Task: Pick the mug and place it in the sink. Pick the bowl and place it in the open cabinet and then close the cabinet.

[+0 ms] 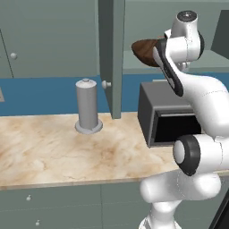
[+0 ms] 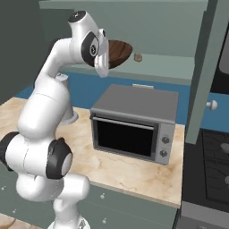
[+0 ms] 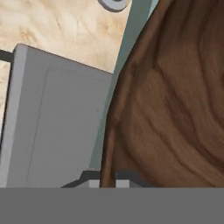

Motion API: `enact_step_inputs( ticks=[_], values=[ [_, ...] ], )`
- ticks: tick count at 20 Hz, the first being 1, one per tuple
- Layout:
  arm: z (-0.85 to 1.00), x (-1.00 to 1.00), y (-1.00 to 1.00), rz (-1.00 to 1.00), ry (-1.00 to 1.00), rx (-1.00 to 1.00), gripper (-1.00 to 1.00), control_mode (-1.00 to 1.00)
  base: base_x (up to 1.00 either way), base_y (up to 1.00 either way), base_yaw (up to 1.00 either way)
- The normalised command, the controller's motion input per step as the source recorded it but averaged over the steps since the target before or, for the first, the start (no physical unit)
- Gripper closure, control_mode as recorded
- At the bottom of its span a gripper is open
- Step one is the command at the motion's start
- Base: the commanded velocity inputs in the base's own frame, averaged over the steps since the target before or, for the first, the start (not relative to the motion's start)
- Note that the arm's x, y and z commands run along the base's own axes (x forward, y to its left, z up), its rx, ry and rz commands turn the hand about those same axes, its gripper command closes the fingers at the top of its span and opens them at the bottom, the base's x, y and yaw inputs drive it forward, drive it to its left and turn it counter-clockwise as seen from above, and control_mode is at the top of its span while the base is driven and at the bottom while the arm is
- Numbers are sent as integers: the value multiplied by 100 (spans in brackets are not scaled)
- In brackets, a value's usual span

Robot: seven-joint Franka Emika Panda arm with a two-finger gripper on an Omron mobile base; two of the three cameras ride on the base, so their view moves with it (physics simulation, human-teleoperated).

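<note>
In the hand view the two small dark finger tips point(image 3: 92, 177) stand on either side of the thin rim of the wide shallow bowl of dark brown grained wood point(image 3: 175, 100), so the two-finger gripper point(image 3: 106, 178) looks clamped on that rim, with nearly the whole bowl hanging out to one side of the pinch. That is the first weak point: a hold on the edge alone could let the bowl pivot or slip as the wrist turns. From the base cameras the bowl point(image 2: 117, 53) is held high, at the mouth of the tall grey-green wall cabinet point(image 2: 147, 27), just above its shelf and over the dark grey boxy microwave point(image 2: 134, 118). A drop here would likely land on the microwave's top or the marbled beige counter point(image 1: 53, 147). The open cabinet door point(image 1: 112, 58) stands edge-on just beside the bowl, so a sideways drift could knock it. Releasing before the base settles on the shelf risks the bowl tipping out. A grey cylindrical canister point(image 1: 87, 106) stands well apart.
</note>
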Motion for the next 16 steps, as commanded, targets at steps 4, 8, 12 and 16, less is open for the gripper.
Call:
enact_step_inputs(
  ticks=[4,8,12,16],
  values=[
    [0,59,0,0,3,-5,100,-100,0,0,0],
    [0,56,0,0,0,-4,100,-100,0,0,0],
    [0,29,15,0,0,-1,100,-100,0,0,0],
    [0,32,16,0,0,0,-100,-100,0,0,0]
  ],
)
